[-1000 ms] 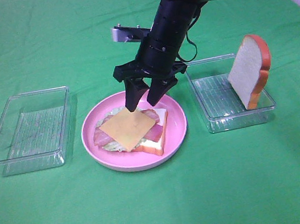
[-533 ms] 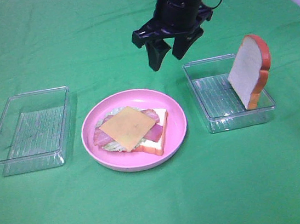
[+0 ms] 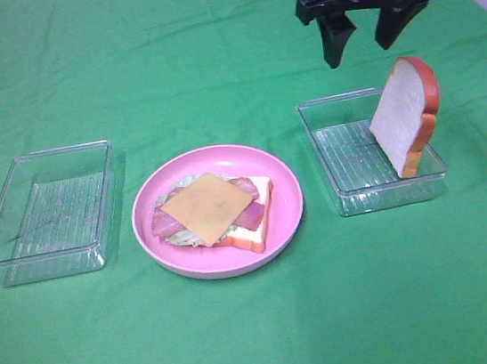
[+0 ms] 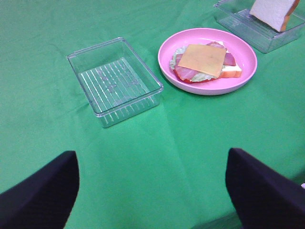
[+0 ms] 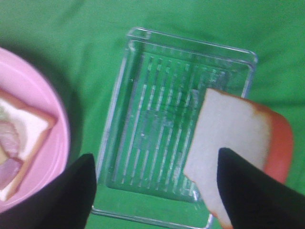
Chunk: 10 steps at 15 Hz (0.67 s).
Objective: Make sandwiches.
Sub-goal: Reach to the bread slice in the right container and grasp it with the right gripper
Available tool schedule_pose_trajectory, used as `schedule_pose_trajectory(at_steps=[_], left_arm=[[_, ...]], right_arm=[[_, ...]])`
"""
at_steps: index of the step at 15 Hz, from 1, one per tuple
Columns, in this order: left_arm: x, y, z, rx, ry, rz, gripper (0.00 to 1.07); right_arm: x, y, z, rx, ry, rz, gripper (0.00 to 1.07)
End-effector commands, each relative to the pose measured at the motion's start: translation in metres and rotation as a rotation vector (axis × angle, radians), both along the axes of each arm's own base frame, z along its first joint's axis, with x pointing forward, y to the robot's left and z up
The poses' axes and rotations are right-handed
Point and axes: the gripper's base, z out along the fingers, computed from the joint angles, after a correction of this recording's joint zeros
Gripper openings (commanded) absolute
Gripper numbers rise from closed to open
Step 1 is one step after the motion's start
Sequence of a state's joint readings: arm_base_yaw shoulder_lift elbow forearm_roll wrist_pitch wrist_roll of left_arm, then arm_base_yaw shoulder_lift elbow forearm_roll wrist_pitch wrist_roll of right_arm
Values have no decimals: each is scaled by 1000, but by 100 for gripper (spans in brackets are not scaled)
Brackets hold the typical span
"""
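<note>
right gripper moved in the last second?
Yes. The right gripper has risen off the cheese on the pink plate and swung right; it now hangs open above the right tray holding the bread slice.

We see the plate [image 3: 286, 217] at the frame's centre, with the stacked sandwich [image 3: 214, 208] on it. One tray [image 3: 50, 212] lies at the left. Another tray [image 3: 348, 155] lies at the right, and a bread slice [image 3: 404, 116] stands tilted in it. The right gripper [image 3: 366, 33] is at the upper right.
</note>
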<state>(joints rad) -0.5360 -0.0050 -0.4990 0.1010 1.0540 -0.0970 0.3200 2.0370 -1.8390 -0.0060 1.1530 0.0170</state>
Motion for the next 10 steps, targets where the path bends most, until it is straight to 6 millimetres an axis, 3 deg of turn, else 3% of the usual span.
schedule_pose_trajectory(at_steps=[1,4,6,10], left_arm=[[-2,1,0,-17,-23,-5,81],[-2,1,0,-17,-23,-5,81],[-2,1,0,-17,-23,-5,81],[-2,1,0,-17,-22,-6,81]], right_arm=[[5,-33,3,-17,29,-118,69],[8,-59,1,-32,59,-194,69],[8,-65,-3,-33,90,-211,69],[7,-75,-34,0,101,-234,69]])
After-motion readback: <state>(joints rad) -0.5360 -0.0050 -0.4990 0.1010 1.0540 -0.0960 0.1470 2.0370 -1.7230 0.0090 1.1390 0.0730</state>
